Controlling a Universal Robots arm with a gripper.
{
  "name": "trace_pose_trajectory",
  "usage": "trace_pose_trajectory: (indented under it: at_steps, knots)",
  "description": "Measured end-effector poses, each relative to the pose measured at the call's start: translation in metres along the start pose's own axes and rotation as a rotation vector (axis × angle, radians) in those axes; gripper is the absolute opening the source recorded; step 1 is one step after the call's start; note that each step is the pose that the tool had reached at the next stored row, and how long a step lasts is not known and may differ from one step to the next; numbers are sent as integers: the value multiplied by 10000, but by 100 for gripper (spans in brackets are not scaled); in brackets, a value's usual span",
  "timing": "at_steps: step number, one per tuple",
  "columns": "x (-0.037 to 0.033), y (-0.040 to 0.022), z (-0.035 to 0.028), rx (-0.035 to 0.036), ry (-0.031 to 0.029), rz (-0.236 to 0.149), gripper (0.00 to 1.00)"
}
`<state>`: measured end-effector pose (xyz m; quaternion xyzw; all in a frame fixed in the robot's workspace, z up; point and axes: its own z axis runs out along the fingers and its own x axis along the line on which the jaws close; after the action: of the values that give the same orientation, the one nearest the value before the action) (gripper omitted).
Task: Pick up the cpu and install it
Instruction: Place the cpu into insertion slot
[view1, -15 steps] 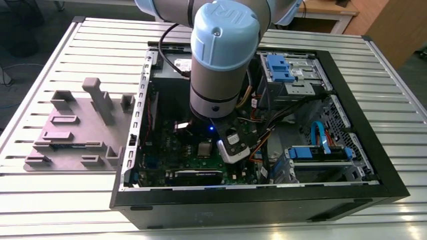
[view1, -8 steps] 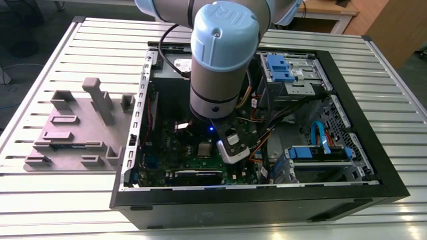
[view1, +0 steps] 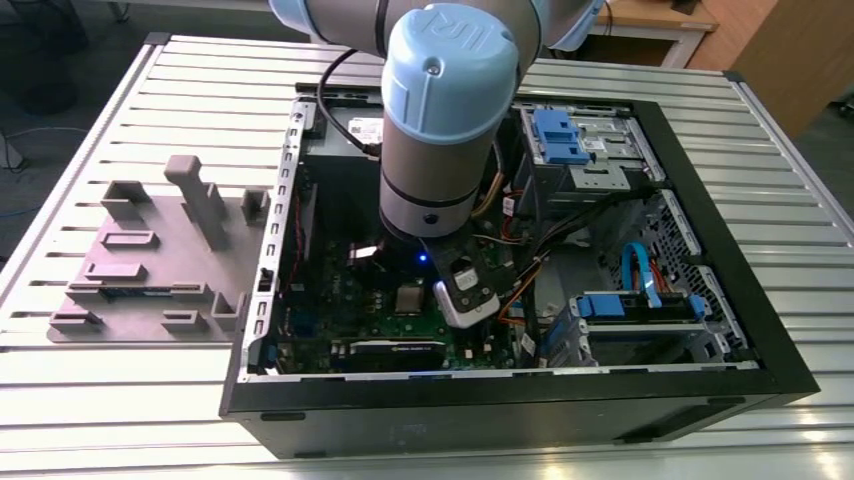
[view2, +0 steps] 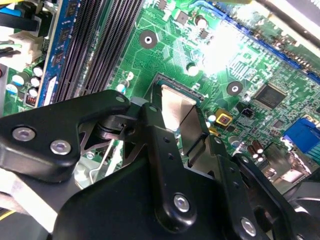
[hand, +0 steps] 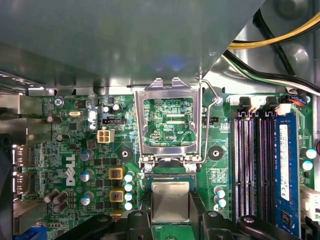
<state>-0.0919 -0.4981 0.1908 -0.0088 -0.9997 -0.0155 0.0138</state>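
Observation:
The cpu (hand: 170, 200), a small silvery square chip, sits between my gripper's (hand: 170, 206) black fingers (hand: 145, 210), which press on its two opposite edges. It hovers at or on the dark socket of the green motherboard (hand: 75, 150). I cannot tell whether it is seated. The hinged metal socket frame (hand: 170, 95) stands flipped open just beyond the chip. In the second wrist view the cpu (view2: 174, 106) shows between the fingers (view2: 156, 131) of the gripper (view2: 177, 125). In the exterior view my arm (view1: 447, 120) reaches down into the open computer case (view1: 694, 250).
Black memory slots (hand: 252, 160) and a blue memory module run beside the socket. Yellow and black cables (hand: 280, 35) hang near the case wall. Blue drive bays (view1: 561, 135) line the case. A grey parts fixture (view1: 154, 250) stands on the slatted table at the exterior view's left.

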Motion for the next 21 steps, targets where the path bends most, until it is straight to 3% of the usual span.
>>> trace_pose_trajectory:
  at_steps: [10, 12, 13, 21]
  knots:
    - [-1, 0, 3, -4, -3, -1, 40]
    - [0, 1, 4, -6, -1, 0, 41]
    - [-1, 1, 4, -5, -3, -1, 47]
    - [-1, 1, -6, -5, -2, -1, 47]
